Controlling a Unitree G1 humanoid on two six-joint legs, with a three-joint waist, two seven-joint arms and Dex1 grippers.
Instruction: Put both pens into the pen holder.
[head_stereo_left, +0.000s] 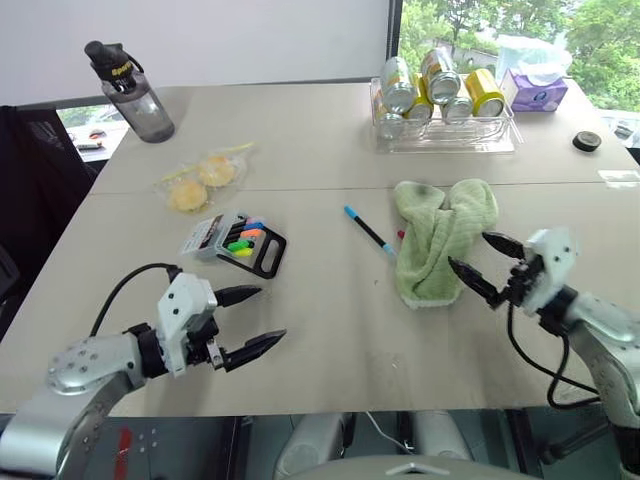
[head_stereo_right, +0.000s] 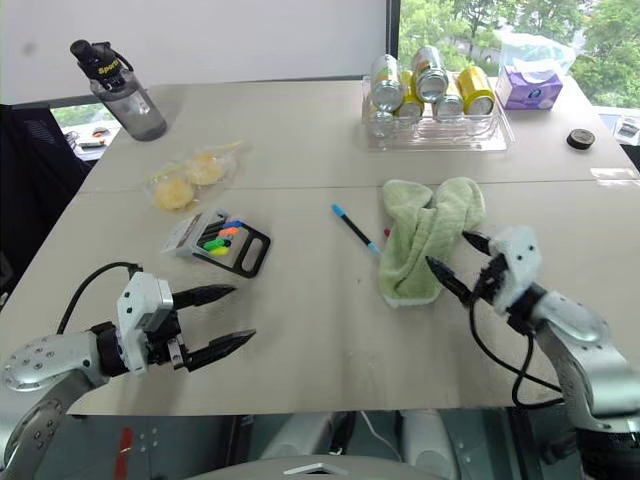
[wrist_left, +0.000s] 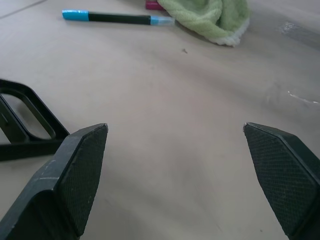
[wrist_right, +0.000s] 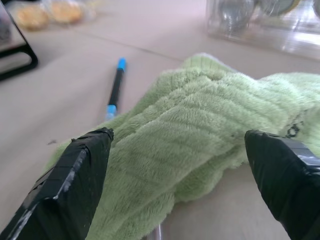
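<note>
The right gripper (head_stereo_left: 487, 256) hangs released, jaws wide, just beside a crumpled green towel (head_stereo_left: 440, 238). Past the towel lies the blue-ended pen (head_stereo_left: 368, 230) (a magenta tip (head_stereo_left: 401, 234) peeks from under the cloth). The left gripper (head_stereo_left: 256, 320), also spread and empty, hovers near the pen holder (head_stereo_left: 236, 241).

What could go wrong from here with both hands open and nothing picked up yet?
The second pen shows just a pink tip under the green towel; the right hand may grab cloth instead. The blue-ended pen lies flat, so fingers may skid it away. The pen holder already holds markers, leaving little room.
</note>
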